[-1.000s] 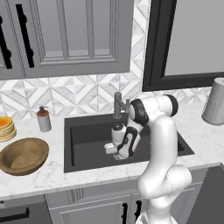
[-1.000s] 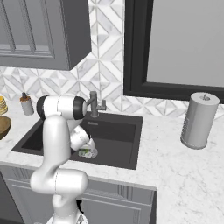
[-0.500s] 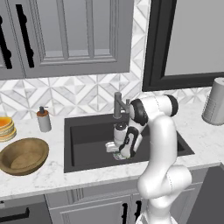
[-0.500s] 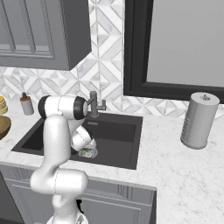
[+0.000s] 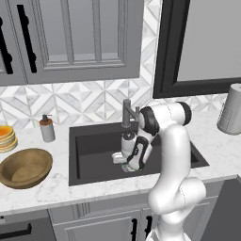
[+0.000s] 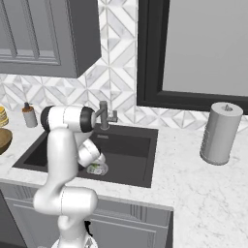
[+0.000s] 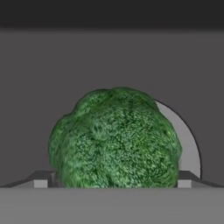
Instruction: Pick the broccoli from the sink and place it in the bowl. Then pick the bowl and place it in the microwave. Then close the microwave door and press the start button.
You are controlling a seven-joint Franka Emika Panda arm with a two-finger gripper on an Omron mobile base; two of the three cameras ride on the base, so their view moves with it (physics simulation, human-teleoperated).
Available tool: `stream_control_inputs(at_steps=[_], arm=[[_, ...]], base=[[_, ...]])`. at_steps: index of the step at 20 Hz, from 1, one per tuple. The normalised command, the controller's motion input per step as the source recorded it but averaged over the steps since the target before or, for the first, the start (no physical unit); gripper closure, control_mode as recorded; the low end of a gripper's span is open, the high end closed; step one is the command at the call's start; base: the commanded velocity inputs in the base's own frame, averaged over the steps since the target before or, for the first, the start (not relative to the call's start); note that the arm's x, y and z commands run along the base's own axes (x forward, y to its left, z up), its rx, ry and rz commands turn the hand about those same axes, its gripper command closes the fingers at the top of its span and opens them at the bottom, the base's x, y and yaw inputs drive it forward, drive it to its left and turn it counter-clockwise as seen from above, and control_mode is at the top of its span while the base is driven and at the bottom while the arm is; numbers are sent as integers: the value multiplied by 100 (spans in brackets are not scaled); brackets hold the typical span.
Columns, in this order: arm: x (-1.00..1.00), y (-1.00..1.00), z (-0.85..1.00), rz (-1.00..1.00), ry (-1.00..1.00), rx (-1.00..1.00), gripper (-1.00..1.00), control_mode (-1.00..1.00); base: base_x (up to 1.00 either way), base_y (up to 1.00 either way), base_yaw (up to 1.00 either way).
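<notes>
The broccoli (image 7: 116,140) lies on the floor of the sink (image 5: 94,146), over the round pale drain. In the hand view it looms large between my two fingertips (image 7: 41,178), one on each side of it. My gripper (image 5: 124,162) reaches down into the basin and stands open around the broccoli (image 6: 97,169), not clamped on it. The wooden bowl (image 5: 26,167) sits empty on the counter left of the sink, and its edge shows at the far left of the right base view (image 6: 2,140). The microwave and its door are out of view.
The grey faucet (image 5: 126,113) rises behind the basin, close to my forearm. A soap bottle (image 5: 46,128) and a stack of orange plates (image 5: 5,137) stand left of the sink. On the counter to the right stands a paper towel roll (image 6: 220,133).
My hand has stayed at the same height in the sink, down over the broccoli. The jaws stay wide.
</notes>
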Motion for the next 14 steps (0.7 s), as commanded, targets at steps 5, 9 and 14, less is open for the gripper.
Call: stream_control_inputs(at_steps=[5,9,14], arm=[[-65,43,64,0,-15,0,100,-100],[-83,41,87,0,-13,0,100,-100],[-71,19,100,0,-5,0,100,-100]], base=[[0,0,0],[0,0,0],[0,0,0]])
